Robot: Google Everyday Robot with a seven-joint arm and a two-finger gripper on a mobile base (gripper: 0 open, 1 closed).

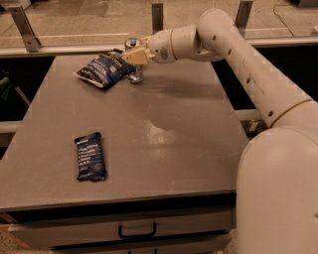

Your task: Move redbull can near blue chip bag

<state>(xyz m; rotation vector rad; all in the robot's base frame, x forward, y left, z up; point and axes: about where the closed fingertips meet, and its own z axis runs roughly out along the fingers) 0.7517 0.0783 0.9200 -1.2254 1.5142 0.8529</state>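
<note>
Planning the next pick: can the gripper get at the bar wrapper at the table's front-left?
Probably yes: the gripper, at the redbull can, has only bare table between it and the bar wrapper.

A matte grey rectangular surface [169,149] fills the view, with a grey drawer [194,225] and its dark metal handle [136,231] at 6 o'clock. At 12 o'clock, grey metal posts [157,15] stand before a pale tan floor [89,20]. The end effector [135,56] hangs at the surface's 12 o'clock edge.
</note>
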